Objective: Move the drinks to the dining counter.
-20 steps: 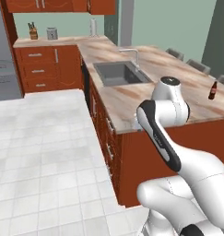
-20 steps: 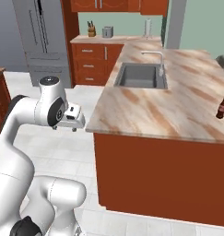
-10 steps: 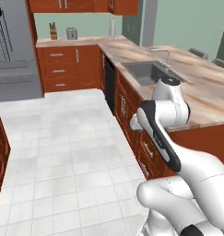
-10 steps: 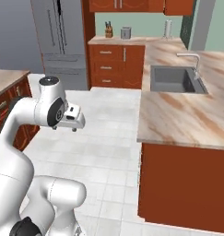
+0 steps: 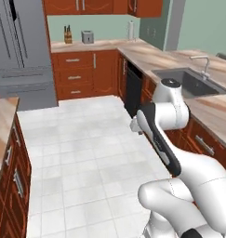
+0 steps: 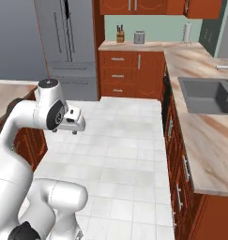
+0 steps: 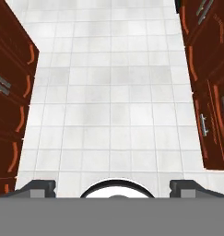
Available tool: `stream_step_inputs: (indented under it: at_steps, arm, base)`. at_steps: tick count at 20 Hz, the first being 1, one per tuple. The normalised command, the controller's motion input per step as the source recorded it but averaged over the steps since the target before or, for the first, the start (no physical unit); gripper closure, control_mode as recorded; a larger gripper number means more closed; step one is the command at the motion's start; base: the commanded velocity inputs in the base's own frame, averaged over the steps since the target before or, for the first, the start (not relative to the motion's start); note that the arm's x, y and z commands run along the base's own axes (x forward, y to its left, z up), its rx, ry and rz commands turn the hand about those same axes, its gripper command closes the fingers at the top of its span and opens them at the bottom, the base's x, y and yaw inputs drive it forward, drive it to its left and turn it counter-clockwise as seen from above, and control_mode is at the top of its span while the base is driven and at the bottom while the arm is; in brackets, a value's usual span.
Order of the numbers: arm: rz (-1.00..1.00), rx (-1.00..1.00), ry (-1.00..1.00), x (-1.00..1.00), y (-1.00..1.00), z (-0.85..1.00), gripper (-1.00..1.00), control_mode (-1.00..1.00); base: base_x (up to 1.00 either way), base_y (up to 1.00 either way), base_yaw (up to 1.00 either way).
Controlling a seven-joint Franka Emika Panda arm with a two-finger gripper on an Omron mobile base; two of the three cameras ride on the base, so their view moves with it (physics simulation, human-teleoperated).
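Observation:
The drinks are out of view. The dining counter (image 5: 211, 108) runs along the right side, a veined beige top with a grey sink (image 5: 188, 81) and faucet (image 5: 205, 65); in the right base view the dining counter (image 6: 205, 140) and its sink (image 6: 207, 94) also lie at the right. My gripper (image 5: 135, 126) hangs over the white tiled floor, well apart from the counter, pointing down. In the right base view the gripper (image 6: 75, 127) is seen from the other side. In the hand view the gripper (image 7: 112, 188) is open, with only floor tiles between its fingertips (image 7: 37, 186).
A grey fridge (image 5: 20, 51) stands at the back left. A second marble top (image 5: 3, 124) on red-brown cabinets borders the left. The back counter (image 6: 134, 45) carries a knife block, a toaster and a paper roll. The tiled floor (image 5: 82, 148) lies between.
The whole picture has swung: the base has turned, so the sink counter slid to the right and the fridge and left cabinets came into view. The arm keeps its pose, gripper still open.

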Motion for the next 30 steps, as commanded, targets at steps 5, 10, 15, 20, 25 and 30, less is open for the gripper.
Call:
stream_step_inputs:
  at_steps: [5,10,15,20,25,30]
  arm:
    - [0.0,0.0,0.0,0.0,0.0,0.0,-1.0,1.0]
    - [0.0,0.0,0.0,0.0,0.0,0.0,-1.0,1.0]
    - [0.0,0.0,0.0,0.0,0.0,0.0,-1.0,1.0]
    - [0.0,0.0,0.0,0.0,0.0,0.0,-1.0,1.0]
    - [0.0,0.0,0.0,0.0,0.0,0.0,-1.0,1.0]
    - [0.0,0.0,0.0,0.0,0.0,0.0,-1.0,1.0]
  base:
    - [1.0,0.14,0.0]
    - [1.0,0.0,0.0]
    - [1.0,0.08,0.0]
    - [1.0,0.37,0.01]
    - [1.0,0.35,0.1]
    - [1.0,0.09,0.19]
